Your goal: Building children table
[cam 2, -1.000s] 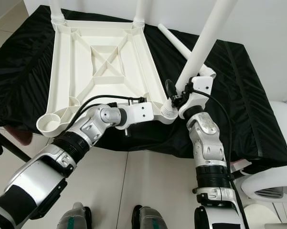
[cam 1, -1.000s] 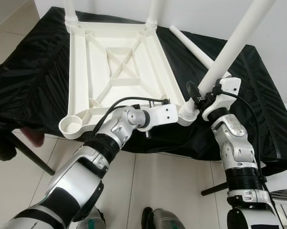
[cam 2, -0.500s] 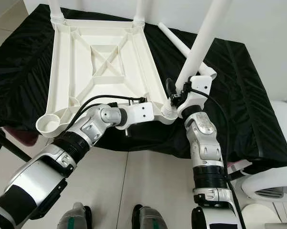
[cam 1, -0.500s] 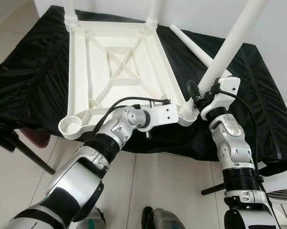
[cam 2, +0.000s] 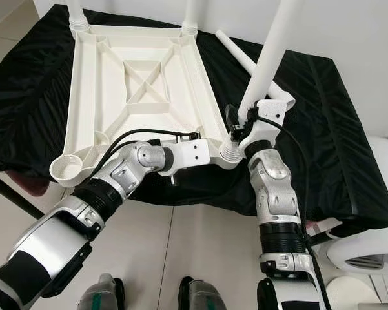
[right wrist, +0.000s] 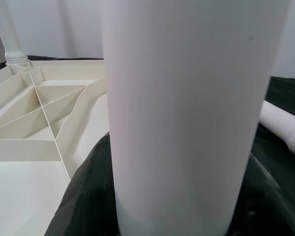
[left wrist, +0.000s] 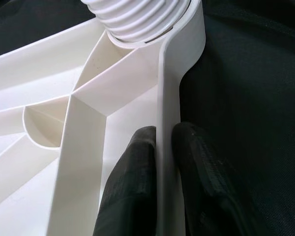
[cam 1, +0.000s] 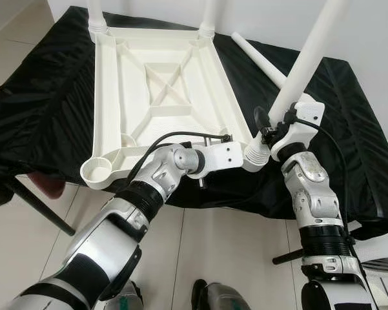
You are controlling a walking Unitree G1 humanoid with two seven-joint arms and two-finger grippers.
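Note:
A white plastic tabletop point(cam 1: 155, 90) lies upside down on a black cloth. Two white legs point(cam 1: 95, 13) point(cam 1: 210, 13) stand in its far corner sockets. My right gripper point(cam 1: 274, 126) is shut on a third white leg point(cam 1: 310, 51), whose ribbed foot sits at the near right corner socket point(cam 1: 255, 155); the leg leans to the right. In the right wrist view this leg point(right wrist: 186, 113) stands close between the black fingers. My left gripper point(left wrist: 162, 162) is shut on the tabletop's near right rim point(left wrist: 167, 98), one finger on each side. The near left socket point(cam 1: 95, 172) holds nothing.
A loose white leg point(cam 1: 261, 61) lies on the cloth behind the right gripper. A black table leg point(cam 1: 39, 210) slants to the tiled floor at the left, beside a dark red object point(cam 1: 48, 184). A white piece of furniture point(cam 1: 384, 248) stands at the lower right.
The held leg has swung its top leftward and stands more upright, and the right gripper has shifted a little with it. The left gripper has stayed on the rim.

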